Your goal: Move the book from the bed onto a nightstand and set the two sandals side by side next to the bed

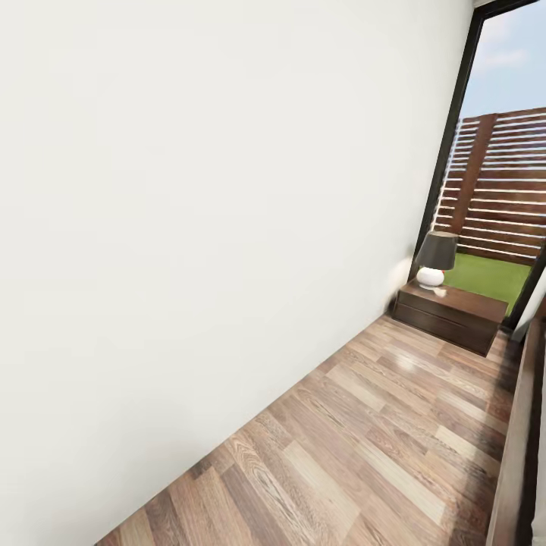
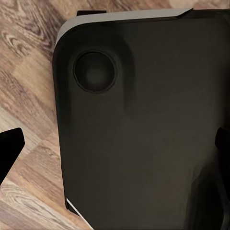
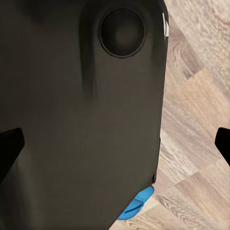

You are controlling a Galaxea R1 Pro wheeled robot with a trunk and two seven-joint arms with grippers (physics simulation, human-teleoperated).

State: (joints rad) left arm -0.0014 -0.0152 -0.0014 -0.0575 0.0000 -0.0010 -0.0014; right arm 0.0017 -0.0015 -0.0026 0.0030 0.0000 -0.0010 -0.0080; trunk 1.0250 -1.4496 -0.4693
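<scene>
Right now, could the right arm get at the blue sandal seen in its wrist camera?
Probably not yet. The sandal lies on the wood floor, mostly hidden behind the robot's dark base, and the open right gripper points at that base.

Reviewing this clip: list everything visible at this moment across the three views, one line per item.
wall: one, white, running along the left of the head view.
floor: one, brown wood planks, beside the wall and under both wrist cameras.
nightstand: one, dark brown, two drawers, at the far end by the window.
lamp: one, dark shade on a white round base, standing on the nightstand.
window: one, dark-framed, behind the nightstand.
fence: one, brown slats, outside over green grass.
bed frame: one dark brown edge at the head view's right.
sandal: one, bright blue, on the floor, partly hidden by the robot's base.
robot's base: dark body with a round recess.
</scene>
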